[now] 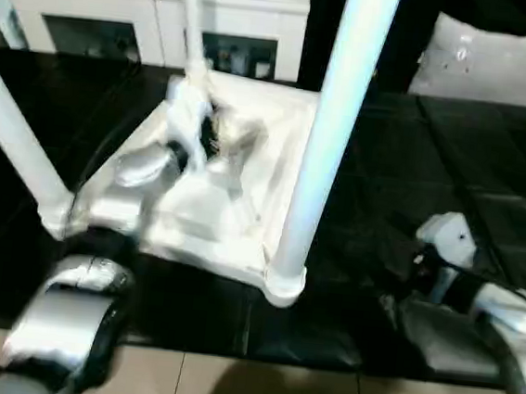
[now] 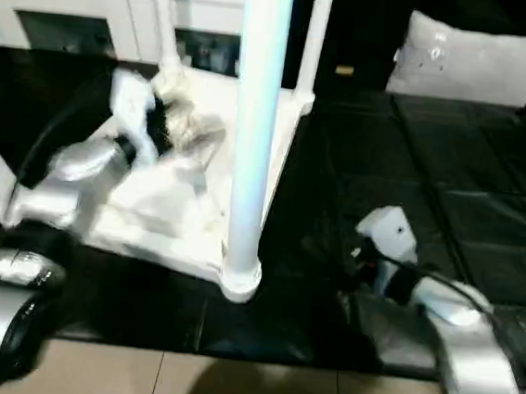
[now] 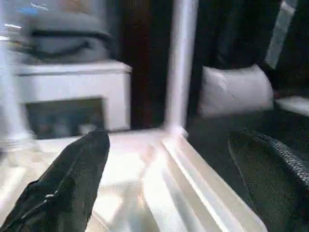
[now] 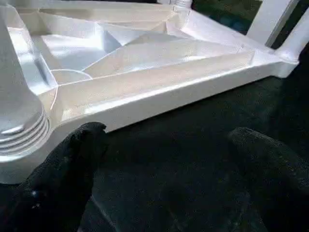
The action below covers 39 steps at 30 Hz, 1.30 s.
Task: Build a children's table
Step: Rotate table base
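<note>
Children's table [image 1: 216, 202] laid upside down on black-covered table [image 1: 470, 180], legs [image 1: 337, 130] fitted upright. Left hand [image 3: 164, 188] positioned above ribbed underside, spread wide, nothing held. Right hand [image 4: 164, 169] positioned near right edge, spread wide, nothing held.

The four legs [image 1: 328, 147] standing up from the upturned tabletop [image 1: 233, 222] run off the upper and left edges, their far ends cut from view. The left hand [image 1: 200, 126] above the tabletop's ribbed underside is smeared by motion blur, but it does not touch the plastic. Behind the tabletop, the white cabinet [image 1: 160, 10] is cropped at the top, and the contents behind its glass doors are too dim to make out.
</note>
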{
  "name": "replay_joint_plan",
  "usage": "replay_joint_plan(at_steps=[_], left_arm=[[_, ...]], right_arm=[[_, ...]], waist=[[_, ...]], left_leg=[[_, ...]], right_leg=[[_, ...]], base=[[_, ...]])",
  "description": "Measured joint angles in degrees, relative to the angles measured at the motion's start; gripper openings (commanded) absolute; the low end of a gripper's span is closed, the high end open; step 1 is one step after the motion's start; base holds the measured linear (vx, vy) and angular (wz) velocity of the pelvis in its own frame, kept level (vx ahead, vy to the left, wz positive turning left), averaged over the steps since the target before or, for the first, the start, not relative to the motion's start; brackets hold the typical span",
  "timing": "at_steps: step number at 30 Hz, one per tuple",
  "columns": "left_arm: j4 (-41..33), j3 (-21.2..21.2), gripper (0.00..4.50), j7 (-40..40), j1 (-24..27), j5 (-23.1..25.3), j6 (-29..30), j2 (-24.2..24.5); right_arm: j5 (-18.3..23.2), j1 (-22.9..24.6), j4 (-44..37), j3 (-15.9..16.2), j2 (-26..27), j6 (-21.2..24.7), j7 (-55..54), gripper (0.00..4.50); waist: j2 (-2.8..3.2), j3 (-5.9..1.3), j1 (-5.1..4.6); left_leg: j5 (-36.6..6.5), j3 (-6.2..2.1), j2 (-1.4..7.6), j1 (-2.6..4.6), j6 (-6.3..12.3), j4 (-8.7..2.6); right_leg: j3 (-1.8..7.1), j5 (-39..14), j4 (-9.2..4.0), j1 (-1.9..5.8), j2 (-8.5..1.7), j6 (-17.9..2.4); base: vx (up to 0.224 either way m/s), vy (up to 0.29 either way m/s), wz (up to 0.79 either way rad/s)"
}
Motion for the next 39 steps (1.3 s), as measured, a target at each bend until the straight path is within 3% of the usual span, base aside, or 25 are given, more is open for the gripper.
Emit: replay_joint_plan(at_steps=[4,11,14,15,18,22,27,30,33,38,39], left_arm=[[2.10,1.88,4.44,3.48,0.00,-1.50,-0.70,-1.82],[5.47,1.94,4.44,-2.88,-2.53,-1.37,-3.08,0.89],[3.64,-2.12,4.44,-13.91,-1.46,0.13,-4.93,3.62],[1.19,-5.30,4.44,-21.29,0.69,0.89,-5.23,5.44],[-2.09,-11.25,4.44,-32.62,6.74,2.41,-4.30,7.86],[-6.64,-18.01,4.29,-43.72,12.74,3.36,-1.90,11.23],[-12.18,-23.79,4.01,-52.39,13.16,5.60,0.11,16.23],[-13.28,-25.60,3.80,-55.27,13.65,7.09,1.20,16.75],[-13.67,-27.10,3.46,-55.77,14.26,9.07,1.88,16.75],[-17.17,-29.16,3.26,-55.69,15.06,11.31,4.73,18.29],[-17.79,-29.36,3.03,-55.46,15.17,11.70,5.36,18.51]], right_arm=[[0.33,0.25,-0.45,0.10,1.62,0.59,-0.86,4.50],[-0.05,0.49,-0.81,0.27,2.01,0.62,-1.32,4.50],[-0.25,0.48,-0.85,0.45,1.40,0.57,-1.11,4.50],[-0.33,0.85,-1.22,0.68,0.86,0.57,-0.82,4.50],[-0.29,1.45,-1.88,0.90,0.25,0.76,-0.05,4.50],[0.01,3.83,-3.67,2.03,-0.73,1.32,2.30,4.50],[1.03,5.13,-6.36,3.43,-2.23,2.34,5.71,4.50],[1.09,5.13,-6.50,3.76,-2.56,2.45,6.08,4.50],[1.10,5.13,-6.49,4.29,-2.65,2.51,6.56,4.50],[2.34,5.44,-7.98,4.57,-3.11,4.16,8.19,4.50],[2.69,5.66,-8.77,4.64,-3.21,4.77,8.47,4.50]], waist=[[-0.15,0.09,0.06],[-0.44,0.28,0.01],[-0.35,0.26,0.07],[-0.31,0.24,0.15],[-0.23,0.25,0.03],[-0.19,0.29,0.04],[-0.07,0.30,0.09],[-0.05,0.30,0.02],[-0.03,0.30,0.02],[0.19,0.26,0.02],[0.19,0.26,0.03]], left_leg=[[0.01,0.00,0.00,-0.06,0.02,0.00],[0.05,0.01,0.01,-0.34,0.07,0.00],[0.04,0.03,0.01,-0.36,0.07,-0.07],[0.04,0.07,0.01,-0.30,0.07,-0.16],[0.04,0.12,0.02,-0.26,0.06,-0.21],[0.09,0.13,0.07,-0.21,-0.04,-0.28],[0.15,0.46,0.16,0.12,-0.34,-0.55],[0.18,0.70,0.31,0.15,-0.41,-0.60],[0.19,0.80,0.39,0.10,-0.39,-0.61],[0.20,0.84,0.41,0.09,-0.37,-0.64],[0.20,0.84,0.42,0.10,-0.37,-0.65]], right_leg=[[0.00,0.00,-0.01,-0.06,0.00,0.00],[0.02,0.04,-0.01,-0.38,0.00,0.04],[0.02,0.04,-0.07,-0.40,0.00,0.04],[0.04,0.04,-0.13,-0.37,-0.01,0.04],[0.07,0.04,-0.10,-0.40,-0.01,0.04],[0.06,0.04,-0.07,-0.40,0.00,0.04],[0.16,0.06,-0.05,-0.22,-0.03,0.01],[0.16,0.07,-0.05,-0.24,-0.03,-0.01],[0.14,0.07,-0.05,-0.31,-0.01,-0.01],[0.14,0.07,-0.08,-0.33,-0.01,-0.01],[0.13,0.07,-0.08,-0.33,0.00,-0.01]], base=[[0.000,0.000,0.00],[0.000,0.000,0.00],[0.000,0.000,0.00],[0.000,0.000,0.00],[0.000,0.000,0.00],[0.000,0.000,0.00],[0.000,0.000,0.00],[0.000,0.000,0.00],[0.000,0.000,0.00],[0.000,0.000,0.00],[0.000,0.000,0.00]])
